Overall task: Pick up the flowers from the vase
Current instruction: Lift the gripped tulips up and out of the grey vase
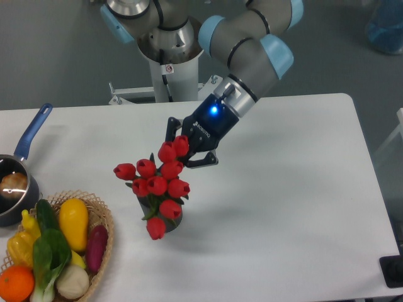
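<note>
The claw (186, 148) is closed on the topmost red flowers (157, 182), which are still in the vase (171, 221); lifting is needed next.

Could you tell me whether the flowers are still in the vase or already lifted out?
Still in: the flowers rise from the vase standing on the table, with the gripper at the top buds.
</note>
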### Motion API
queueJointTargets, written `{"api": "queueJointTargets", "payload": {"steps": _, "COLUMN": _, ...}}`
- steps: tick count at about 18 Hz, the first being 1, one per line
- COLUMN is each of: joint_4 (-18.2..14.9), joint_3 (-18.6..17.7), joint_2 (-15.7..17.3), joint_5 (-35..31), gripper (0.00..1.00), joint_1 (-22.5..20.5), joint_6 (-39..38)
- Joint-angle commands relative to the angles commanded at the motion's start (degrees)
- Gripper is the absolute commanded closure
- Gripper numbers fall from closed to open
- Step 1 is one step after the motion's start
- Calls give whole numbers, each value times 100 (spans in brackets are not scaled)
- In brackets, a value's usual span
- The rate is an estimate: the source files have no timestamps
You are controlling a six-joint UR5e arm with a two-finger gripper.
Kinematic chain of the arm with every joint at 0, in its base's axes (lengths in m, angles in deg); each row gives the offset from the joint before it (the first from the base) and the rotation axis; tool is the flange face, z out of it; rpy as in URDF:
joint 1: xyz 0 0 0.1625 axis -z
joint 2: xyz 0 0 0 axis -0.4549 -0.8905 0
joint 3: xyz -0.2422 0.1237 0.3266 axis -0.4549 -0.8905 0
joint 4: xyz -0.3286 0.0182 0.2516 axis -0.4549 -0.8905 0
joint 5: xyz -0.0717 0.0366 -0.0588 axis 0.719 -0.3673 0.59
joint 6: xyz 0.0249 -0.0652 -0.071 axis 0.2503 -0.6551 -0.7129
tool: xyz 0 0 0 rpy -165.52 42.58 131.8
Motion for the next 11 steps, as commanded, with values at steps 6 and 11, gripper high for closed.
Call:
{"api": "queueJointTargets", "payload": {"steps": 6, "joint_4": 0, "joint_3": 817, "joint_2": 141, "joint_5": 379, "gripper": 100, "joint_1": -44, "joint_6": -1230}}
{"api": "queueJointTargets", "payload": {"steps": 11, "joint_4": -9, "joint_3": 1204, "joint_2": 141, "joint_5": 327, "gripper": 100, "joint_1": -561, "joint_6": -1373}}
